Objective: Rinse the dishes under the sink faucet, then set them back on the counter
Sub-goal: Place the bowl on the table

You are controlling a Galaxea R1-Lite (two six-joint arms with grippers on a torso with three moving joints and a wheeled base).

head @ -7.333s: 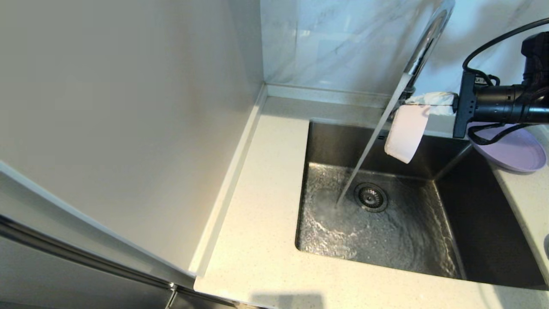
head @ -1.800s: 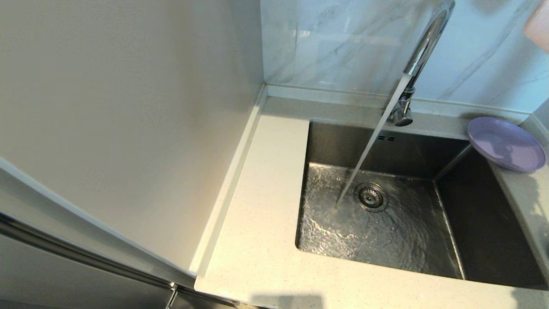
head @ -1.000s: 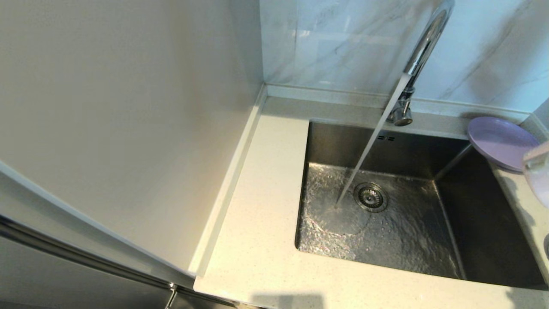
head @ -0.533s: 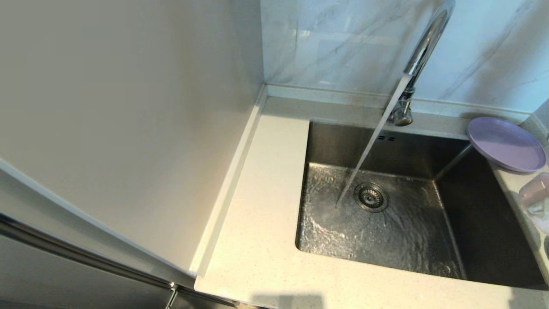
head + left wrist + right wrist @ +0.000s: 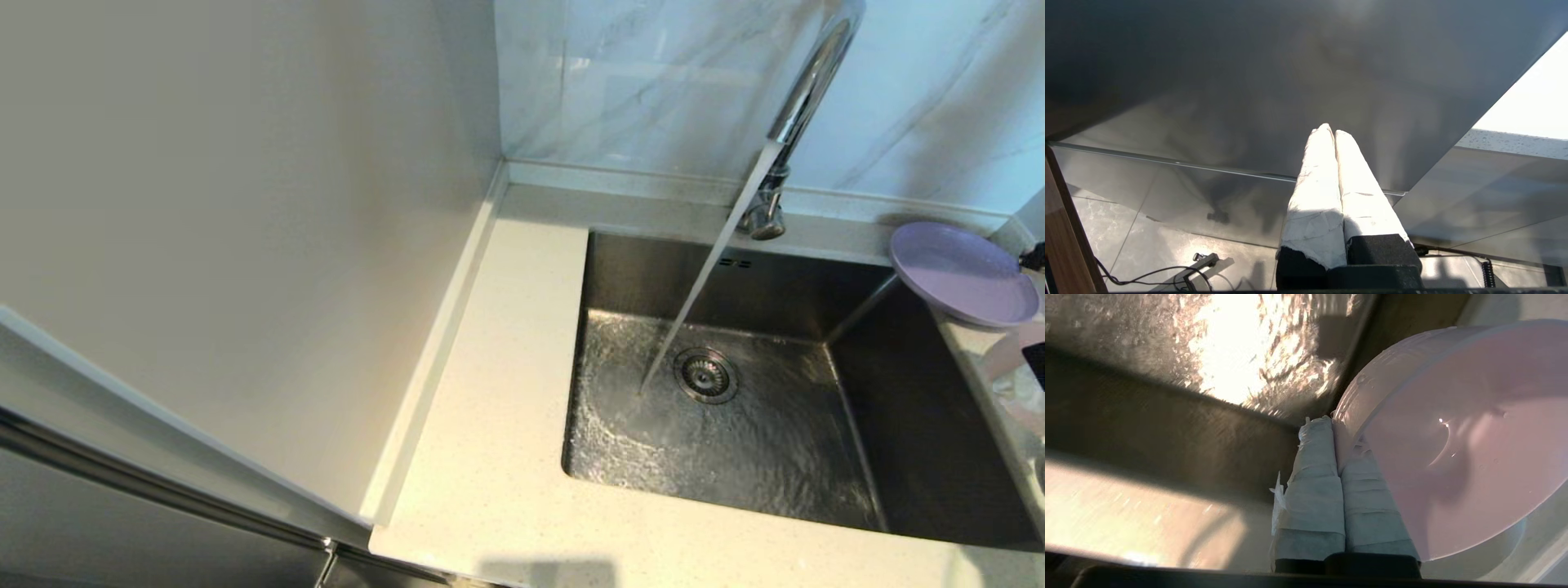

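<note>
Water runs from the chrome faucet (image 5: pixel 804 90) into the steel basin (image 5: pixel 759 457). The lavender plate (image 5: pixel 963 273) lies on the counter (image 5: pixel 490 408) at the basin's far right corner. Just in front of it, at the head view's right edge, hangs the pale pink bowl (image 5: pixel 1006 359), tilted low over the right counter strip. My right gripper (image 5: pixel 1333 422) is shut on the rim of this bowl (image 5: pixel 1453 441), one finger inside it and one outside. My left gripper (image 5: pixel 1329 130) is shut and holds nothing, parked low by the cabinet front. The pink saucer I cannot make out.
The water stream (image 5: pixel 702 278) slants down to just left of the drain (image 5: pixel 706 374). A tall pale panel (image 5: pixel 245 245) walls off the left. The right counter strip (image 5: pixel 976 351) between basin and wall is narrow.
The bowl left the faucet, rose almost out of sight at the upper right, then came down at the right edge beside the plate. In the last half second it sank slightly lower.
</note>
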